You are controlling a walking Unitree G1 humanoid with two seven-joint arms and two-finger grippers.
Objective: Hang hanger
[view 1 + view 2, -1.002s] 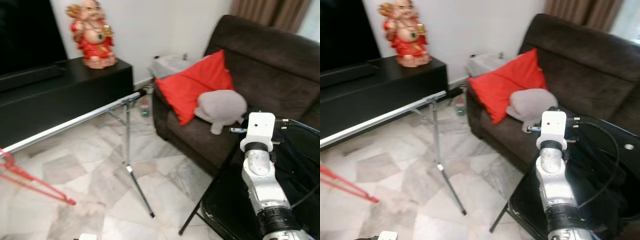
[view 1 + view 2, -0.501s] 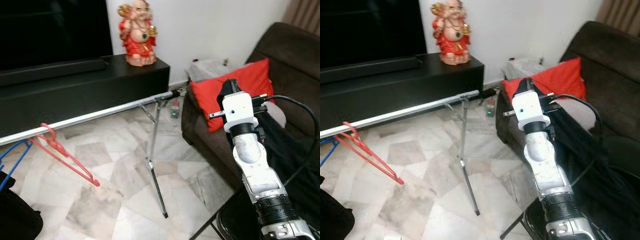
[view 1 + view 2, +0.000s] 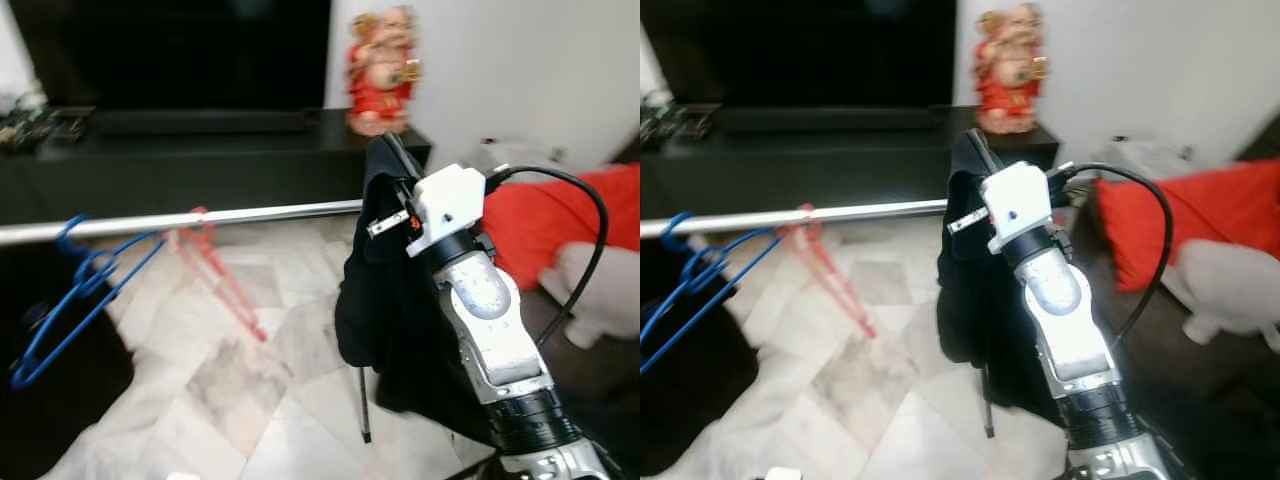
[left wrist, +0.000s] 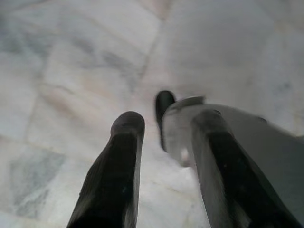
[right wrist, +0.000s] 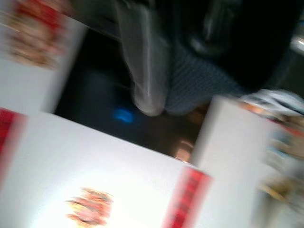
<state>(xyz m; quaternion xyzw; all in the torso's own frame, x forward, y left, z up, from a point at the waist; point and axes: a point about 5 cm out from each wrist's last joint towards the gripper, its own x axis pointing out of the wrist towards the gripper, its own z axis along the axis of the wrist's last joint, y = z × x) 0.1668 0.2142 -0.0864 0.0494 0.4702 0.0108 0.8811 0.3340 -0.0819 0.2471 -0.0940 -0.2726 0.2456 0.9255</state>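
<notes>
My left pincer [image 4: 164, 137] hangs low over the pale marble floor [image 4: 71, 61], its two black fingers [image 4: 124, 142] parted with nothing between them.

My right arm [image 3: 487, 330] rises in front of me, wrist bent toward the rail. A black garment [image 3: 385, 300] drapes from the top of that wrist and hangs down in front of the arm; my right pincer [image 3: 385, 160] is buried in the cloth, so I cannot tell whether its fingers are closed. In the right wrist view everything is blurred: dark knitted fabric and a pale grey bar close to the lens, with white surfaces and patches of red beyond.

Just beyond the garment runs the silver clothes rail [image 3: 200, 218], level across the room, with a thin dark leg [image 3: 363, 405] reaching down to the floor. A pink-red hanger [image 3: 215, 270] hooks over the rail near its middle, and a blue hanger [image 3: 70, 300] hangs further to my left, above a black bag [image 3: 60, 370].

To my right sit a red cushion [image 3: 560, 215] and a grey cushion [image 3: 600, 285]. Farthest back stands a black TV surface [image 3: 200, 165] with a red and gold figurine [image 3: 382, 70] on it, against a white wall [image 3: 530, 70].
</notes>
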